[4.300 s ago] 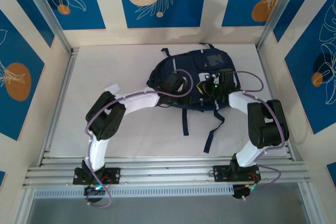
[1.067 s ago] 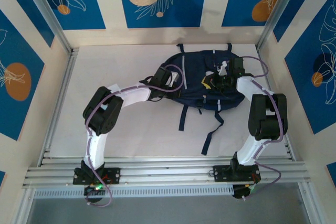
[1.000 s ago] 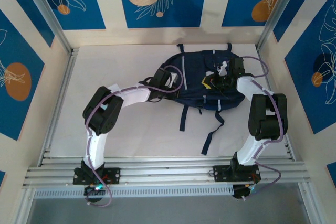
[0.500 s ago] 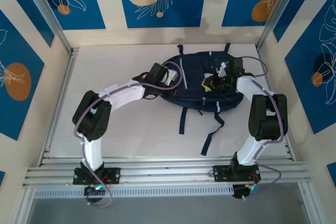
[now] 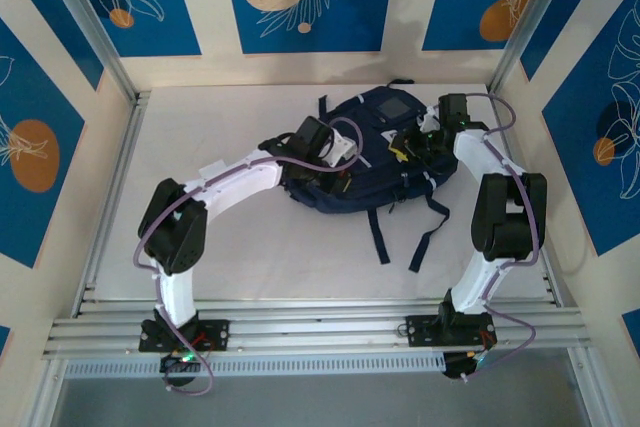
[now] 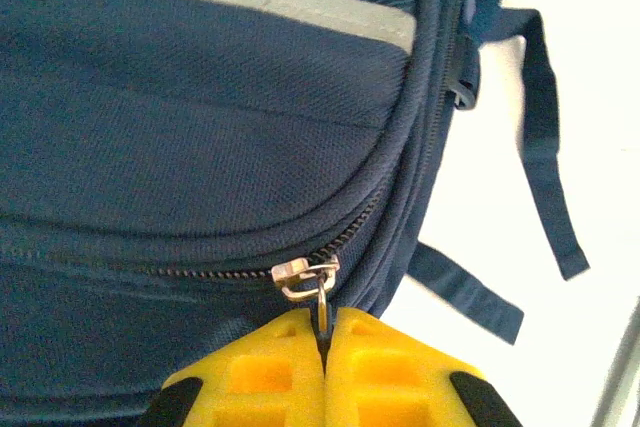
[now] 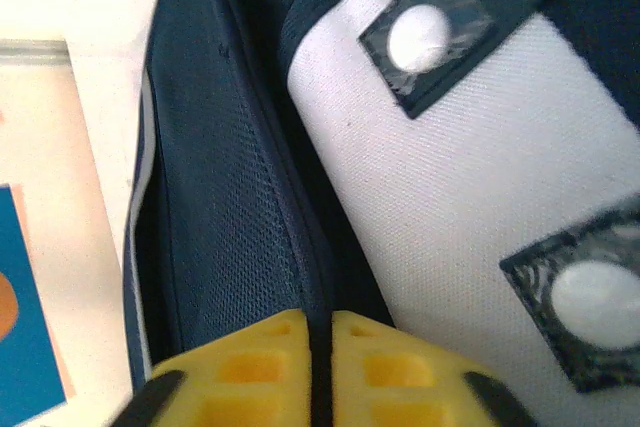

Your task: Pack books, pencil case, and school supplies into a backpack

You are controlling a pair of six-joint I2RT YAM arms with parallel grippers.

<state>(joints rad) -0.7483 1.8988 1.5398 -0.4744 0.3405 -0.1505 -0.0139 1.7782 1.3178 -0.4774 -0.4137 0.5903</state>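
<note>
The navy backpack (image 5: 352, 193) lies at the back middle of the table, with its straps (image 5: 430, 235) trailing toward me. My left gripper (image 5: 338, 175) is on its left side. In the left wrist view the left gripper (image 6: 323, 313) is shut on the metal zipper pull (image 6: 324, 299) hanging from the slider (image 6: 300, 274). My right gripper (image 5: 405, 150) is at the bag's upper right. In the right wrist view the right gripper (image 7: 319, 317) pinches a navy seam of the backpack (image 7: 225, 217) beside a white patch (image 7: 450, 177), its yellow fingers a narrow slit apart. The books, pencil case and school supplies are out of view.
A small whitish flat piece (image 5: 213, 165) lies on the table by the left forearm. Side walls and a metal rail (image 5: 320, 327) at the near edge bound the white table (image 5: 220, 117). A second strap (image 5: 378, 237) lies on the table in front of the bag.
The backpack has been turned and dragged toward the back, and its straps have swung right. Both grippers moved with it, the left one closing on the zipper pull.
</note>
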